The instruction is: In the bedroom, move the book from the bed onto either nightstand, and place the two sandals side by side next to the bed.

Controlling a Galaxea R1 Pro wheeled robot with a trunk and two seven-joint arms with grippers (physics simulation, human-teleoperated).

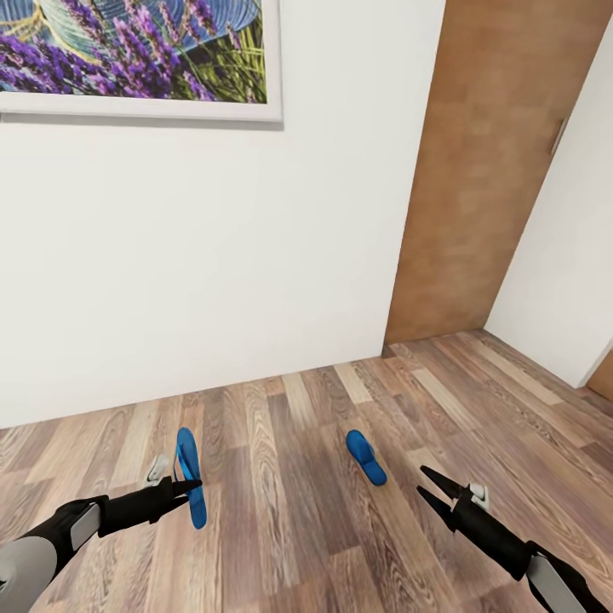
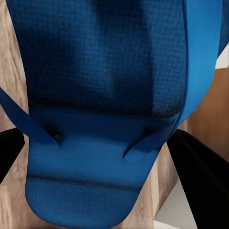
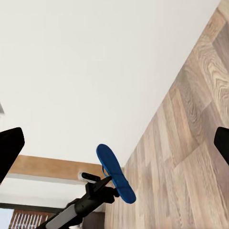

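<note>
At lower left of the head view, my left gripper [image 1: 189, 489] pinched one blue sandal [image 1: 190, 485], carrying it on edge above the plank floor [image 1: 289, 528]. Up close in the left wrist view, that sandal [image 2: 105, 109] showed between the black fingers [image 2: 200, 176]. The second sandal [image 1: 366, 457] lay on the floor at lower centre. My right gripper [image 1: 430, 489] stood spread and empty at lower right, just beside it. A framed lavender picture [image 1: 136, 51] was cut off at upper left.
</note>
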